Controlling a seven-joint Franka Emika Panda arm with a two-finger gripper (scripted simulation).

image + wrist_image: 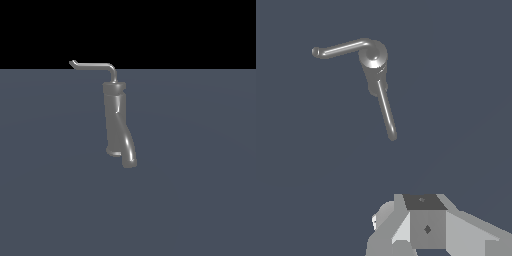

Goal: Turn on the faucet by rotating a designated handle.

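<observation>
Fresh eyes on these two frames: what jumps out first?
The grey metallic faucet standing alone mid-frame on the dark blue-grey floor, spout curving down toward the camera. From its top, the thin handle reaches toward the exterior view's left, ending in a small upturned tip. The gripper appears only in the wrist view, apart from the faucet; its fingers are cropped.

Only part of the end effector [426,227] shows in the wrist view, fingertips out of frame.
</observation>
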